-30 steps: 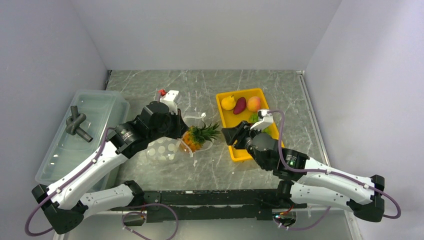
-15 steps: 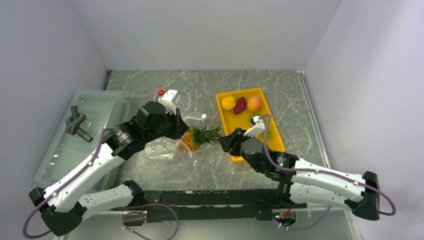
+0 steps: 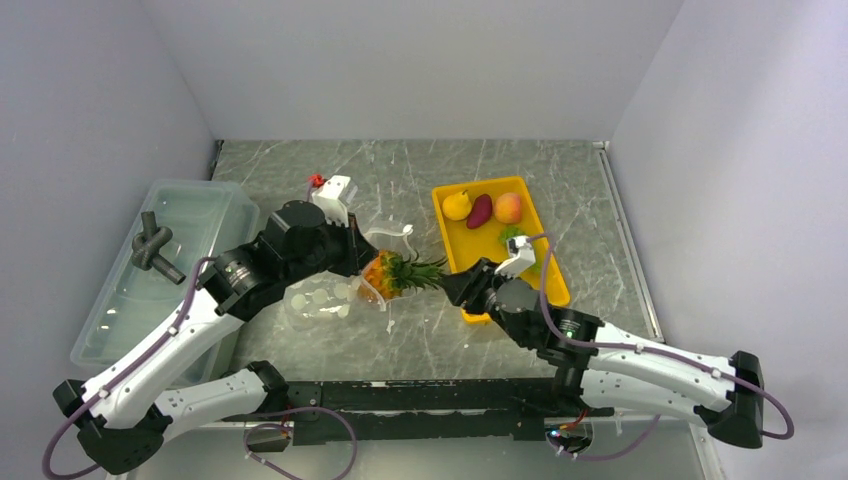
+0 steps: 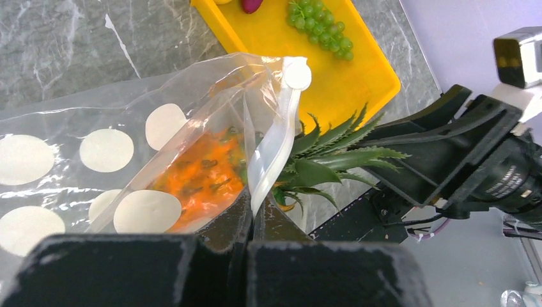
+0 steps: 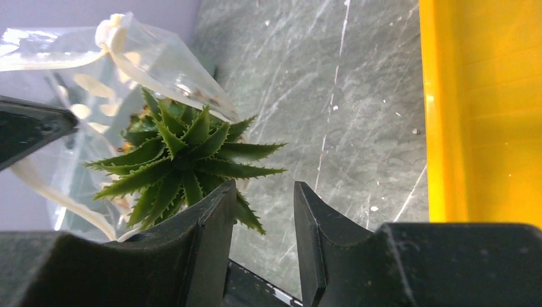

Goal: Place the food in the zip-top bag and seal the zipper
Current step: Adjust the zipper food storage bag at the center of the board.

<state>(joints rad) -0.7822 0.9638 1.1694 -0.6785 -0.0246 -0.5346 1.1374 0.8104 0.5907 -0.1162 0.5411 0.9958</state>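
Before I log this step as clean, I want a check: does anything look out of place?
The pineapple is only partway in the zip-top bag: its green crown juts out past the zipper, so sealing looks blocked.

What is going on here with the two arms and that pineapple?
The left gripper is shut on the mouth edge of the zip-top bag, holding it up. The pineapple is partway in, with its orange body inside the bag and its green crown poking out. The right gripper, jaws open, is right at the crown without gripping it. The other food lies in the yellow tray, and the zipper is not sealed.
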